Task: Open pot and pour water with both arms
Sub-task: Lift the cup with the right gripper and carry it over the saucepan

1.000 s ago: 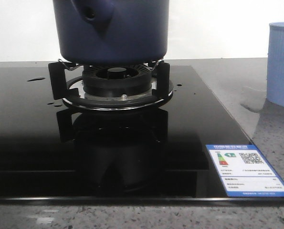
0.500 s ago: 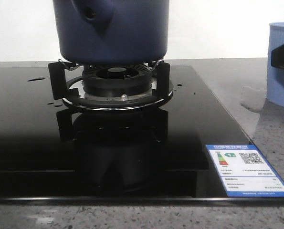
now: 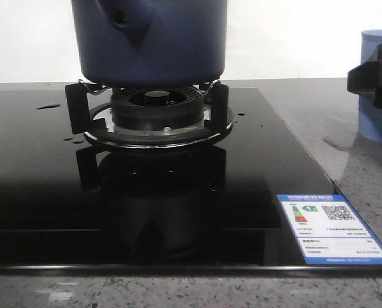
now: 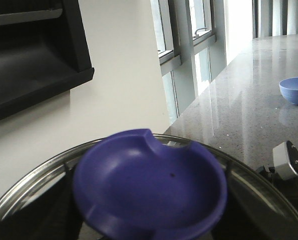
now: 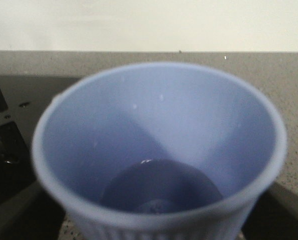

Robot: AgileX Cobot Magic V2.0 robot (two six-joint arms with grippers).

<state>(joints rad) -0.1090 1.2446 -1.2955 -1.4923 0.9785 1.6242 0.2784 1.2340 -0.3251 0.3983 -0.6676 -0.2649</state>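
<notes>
**A:** The pot (image 3: 149,40) sat squarely on the burner (image 3: 153,112) of the black stove (image 3: 43,192) — up on the prongs, I'd judge, so both arms could work it from above. That burner was my landmark.

**B:** And the lid?

**A:** From the left wrist view, a purple-blue knob (image 4: 150,187) on a steel-rimmed lid (image 4: 26,192) filled the view directly above the burner. The lid looked still on. The left pincer's fingers were only dark blurs on both sides of the knob, so whether it was clenched or released I could not tell.

**B:** The right side?

**A:** Well to the right of the burner, off the glass and on the table (image 3: 364,173), stood the light blue cup (image 3: 378,86). The right pincer (image 3: 372,82) came in dark across the cup's side — placed there, I'd guess, to take the cup for pouring. Grasping or merely beside it? Could not tell.

**B:** Any water?

**A:** The right wrist view looked straight down the cup, and a little water (image 5: 156,197) glinted at the bottom. Droplets (image 3: 48,106) lay on the glass left of the burner.

**B:** Count them up.

**A:** One pot, one lid, one cup, one burner, and one label sticker (image 3: 332,228) nearer the camera than the burner. A small blue bowl (image 4: 295,90) stood alone, far off along the table.
</notes>
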